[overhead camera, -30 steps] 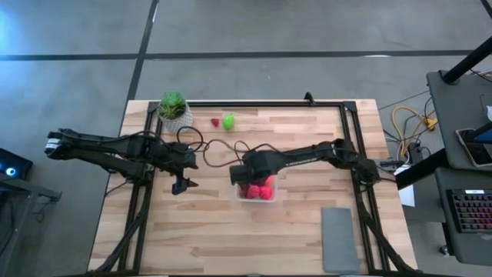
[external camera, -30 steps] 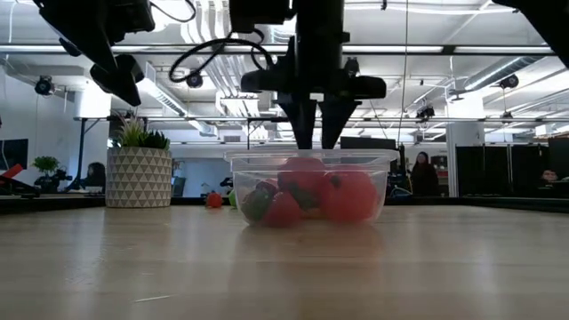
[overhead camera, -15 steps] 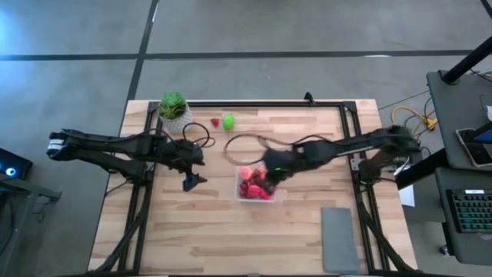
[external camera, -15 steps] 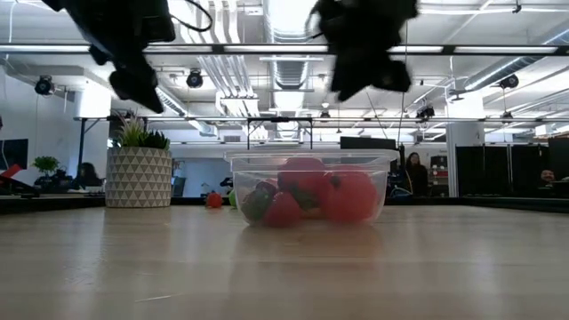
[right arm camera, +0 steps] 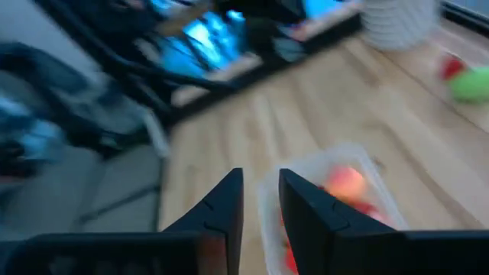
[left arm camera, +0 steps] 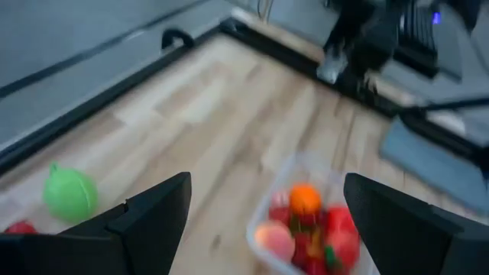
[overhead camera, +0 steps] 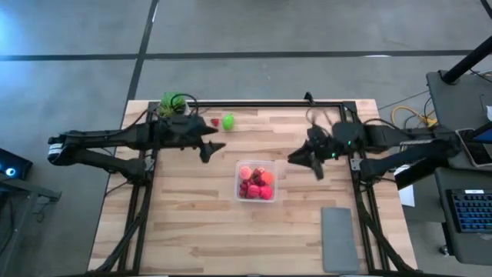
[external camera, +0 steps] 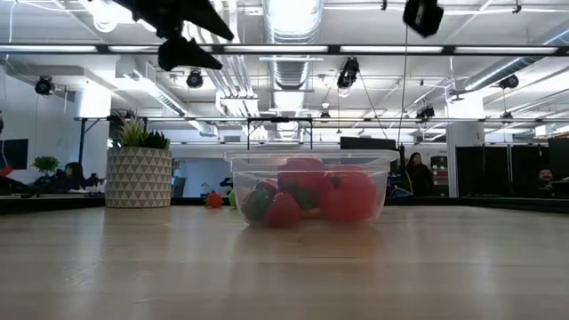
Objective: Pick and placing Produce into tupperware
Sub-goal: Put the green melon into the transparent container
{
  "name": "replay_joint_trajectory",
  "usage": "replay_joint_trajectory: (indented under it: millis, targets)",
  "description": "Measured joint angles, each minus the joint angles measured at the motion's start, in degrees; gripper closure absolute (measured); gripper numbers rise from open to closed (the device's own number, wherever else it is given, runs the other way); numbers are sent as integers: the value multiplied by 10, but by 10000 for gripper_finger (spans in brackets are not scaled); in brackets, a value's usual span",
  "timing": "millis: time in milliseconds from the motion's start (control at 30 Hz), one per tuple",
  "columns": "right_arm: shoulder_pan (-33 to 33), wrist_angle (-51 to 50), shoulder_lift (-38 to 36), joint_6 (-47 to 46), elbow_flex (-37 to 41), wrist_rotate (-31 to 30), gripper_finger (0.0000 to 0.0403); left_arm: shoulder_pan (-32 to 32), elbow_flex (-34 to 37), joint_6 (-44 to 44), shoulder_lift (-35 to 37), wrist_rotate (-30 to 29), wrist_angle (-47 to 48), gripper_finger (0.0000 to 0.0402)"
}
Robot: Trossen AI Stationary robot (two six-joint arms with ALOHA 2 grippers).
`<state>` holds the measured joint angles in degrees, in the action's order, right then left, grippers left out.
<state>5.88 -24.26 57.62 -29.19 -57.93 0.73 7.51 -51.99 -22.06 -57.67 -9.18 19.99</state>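
Observation:
The clear tupperware (overhead camera: pixel 256 182) stands on the table's middle, with several red, pink and orange produce pieces (overhead camera: pixel 254 184) inside; the low view shows them through its wall (external camera: pixel 311 188). A lime-green piece (overhead camera: pixel 228 121) and a small red piece (overhead camera: pixel 214 121) lie on the wood near the far edge, also visible in the left wrist view as the green piece (left arm camera: pixel 70 195). My left gripper (overhead camera: pixel 214 146) hangs open in the air between them and the tupperware. My right gripper (overhead camera: pixel 306 162) hovers to the right of the tupperware, open by a narrow gap (right arm camera: pixel 260 195), holding nothing.
A potted green plant (overhead camera: pixel 173 105) stands at the far left corner, close to the left arm. A flat grey pad (overhead camera: pixel 340 238) lies near the right near corner. Black frame rails (overhead camera: pixel 261 102) run along the table's edges. People and desks show in the room beyond.
My right gripper has risen from just above the tupperware and drawn back toward the table's right edge. My left gripper has risen and moved toward the far edge and rightward, nearer the green piece. The fruit in the tupperware has stayed put.

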Motion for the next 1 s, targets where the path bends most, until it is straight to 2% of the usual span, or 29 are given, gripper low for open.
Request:
replay_joint_trajectory:
  millis: [100, 200, 367, 567, 833, 1000]
  targets:
    - [-37, 124, -62, 11, 112, 105, 327, 27, 0, -2, -16, 27, -37, 72]
    - [-51, 202, -117, 3, 209, 134, 331, 44, 0, -1, -42, 56, -77, 72]
    - [-52, 247, -193, 23, 298, 117, 331, 64, -10, 27, -105, 127, -119, 72]
    - [-58, 245, -280, 37, 358, 19, 323, 86, -60, 96, -195, 187, -106, 72]
    - [-70, 282, -371, 10, 441, 9, 321, 172, -202, 199, -285, 187, 80, 72]
    - [-70, 364, -414, 6, 501, -18, 322, 234, -276, 238, -324, 184, 154, 72]
